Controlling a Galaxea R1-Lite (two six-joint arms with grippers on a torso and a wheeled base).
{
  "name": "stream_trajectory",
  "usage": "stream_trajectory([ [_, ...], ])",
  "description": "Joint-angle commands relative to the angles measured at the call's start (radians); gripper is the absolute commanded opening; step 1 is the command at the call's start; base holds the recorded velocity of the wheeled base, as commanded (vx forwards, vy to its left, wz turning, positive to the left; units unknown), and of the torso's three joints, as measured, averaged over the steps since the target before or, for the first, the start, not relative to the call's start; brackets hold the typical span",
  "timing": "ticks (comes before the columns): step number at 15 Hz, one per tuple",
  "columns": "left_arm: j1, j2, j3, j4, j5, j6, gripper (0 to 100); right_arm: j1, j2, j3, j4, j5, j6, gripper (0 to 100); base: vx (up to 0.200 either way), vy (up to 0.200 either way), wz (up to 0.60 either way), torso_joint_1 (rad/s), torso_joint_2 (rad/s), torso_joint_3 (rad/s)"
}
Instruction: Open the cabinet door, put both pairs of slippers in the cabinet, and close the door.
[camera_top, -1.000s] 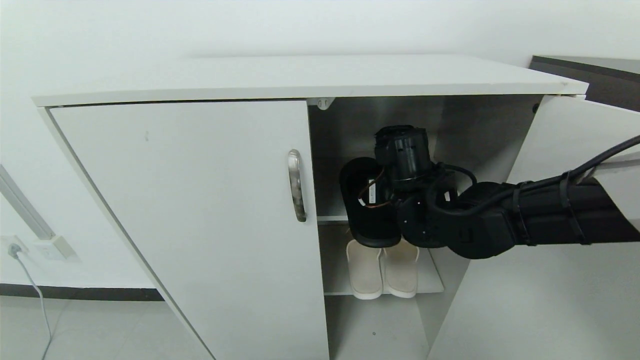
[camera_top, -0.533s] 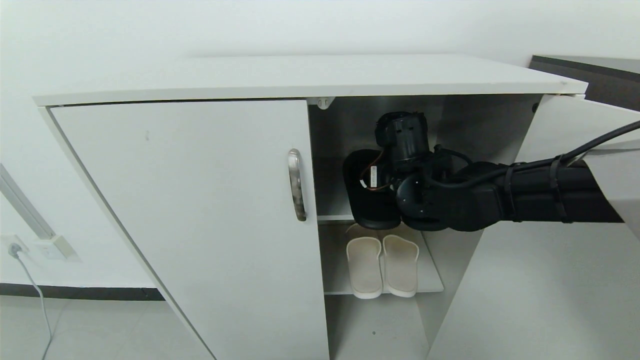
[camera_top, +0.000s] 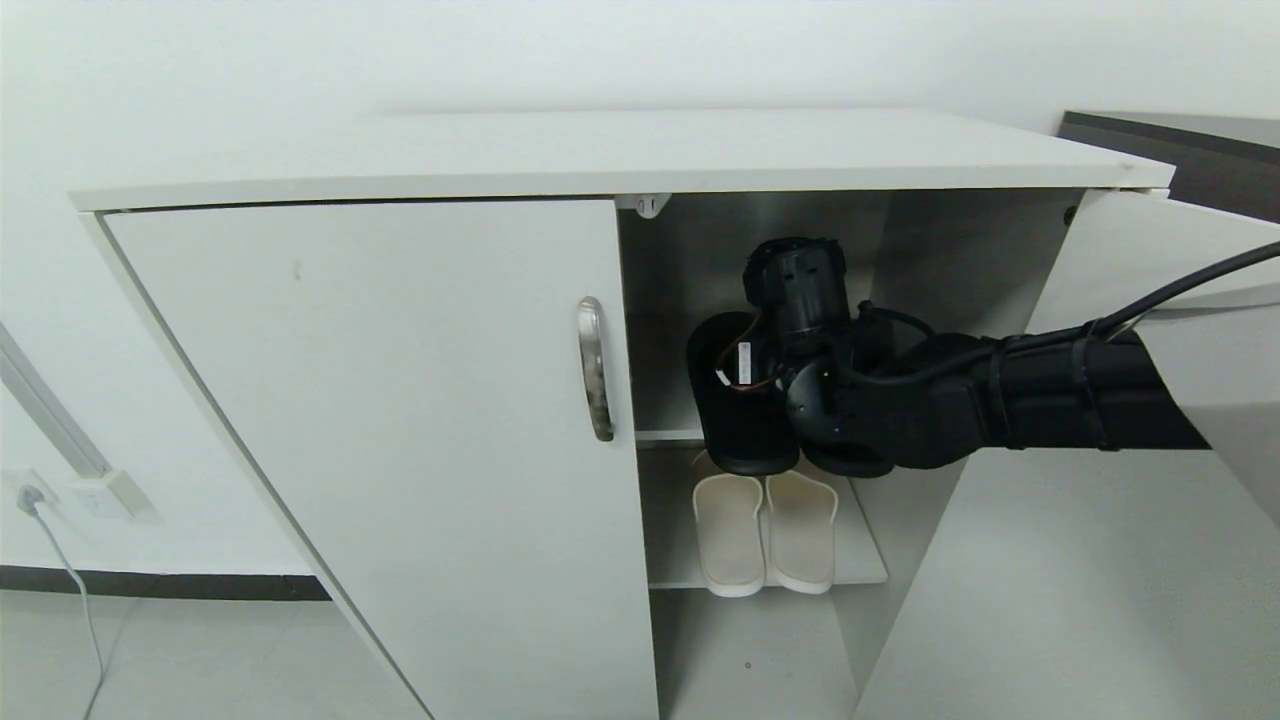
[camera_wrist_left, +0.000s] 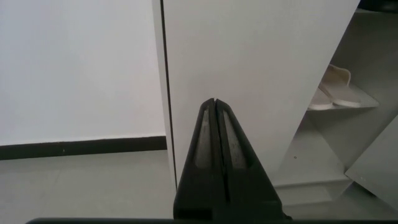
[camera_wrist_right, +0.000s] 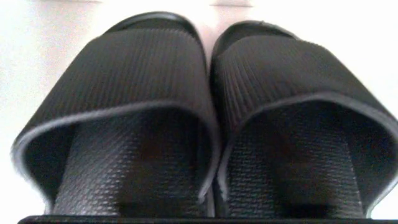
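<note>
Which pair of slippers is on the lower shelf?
The smooth white slippers, lying side by side; the black ribbed slippers are higher, by the upper shelf.

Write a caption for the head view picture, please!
Right arm releases black slippers at the upper shelf of the open cabinet, above white slippers on the lower shelf.

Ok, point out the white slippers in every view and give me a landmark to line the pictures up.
Head view: white slippers side by side on the lower shelf, below the black slippers.
Left wrist view: white slippers on that shelf, past the closed door's edge.
Right wrist view: the black slippers instead, seen close.
Landmark: the closed door, in the head and left wrist views.
</note>
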Motion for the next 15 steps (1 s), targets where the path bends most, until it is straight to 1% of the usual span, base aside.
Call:
stream_trajectory([
  [1,0.0,0.001,0.0,0.0,0.0,0.0,0,0.006,-0.018,0.017,0.0,-0.001,0.001,100,0.0,0.0,0.0,0.0,0.0,0.0],
  [6,0.0,0.001,0.0,0.0,0.0,0.0,0,0.04,-0.117,0.135,-0.017,0.0,0.007,100,0.0,0.0,0.0,0.0,0.0,0.0],
  [10,0.0,0.001,0.0,0.0,0.0,0.0,0,0.063,-0.207,0.261,-0.095,0.002,0.006,100,0.0,0.0,0.0,0.0,0.0,0.0],
  [11,0.0,0.001,0.0,0.0,0.0,0.0,0,0.063,-0.207,0.261,-0.095,0.002,0.006,100,0.0,0.0,0.0,0.0,0.0,0.0],
  [12,0.0,0.001,0.0,0.0,0.0,0.0,0,0.09,-0.259,0.34,-0.129,0.013,0.006,100,0.0,0.0,0.0,0.0,0.0,0.0],
  [13,0.0,0.001,0.0,0.0,0.0,0.0,0,0.098,-0.275,0.363,-0.138,0.016,0.006,100,0.0,0.0,0.0,0.0,0.0,0.0],
  [15,0.0,0.001,0.0,0.0,-0.001,0.0,0,0.14,-0.353,0.516,-0.203,0.055,0.007,100,0.0,0.0,0.0,0.0,0.0,0.0],
])
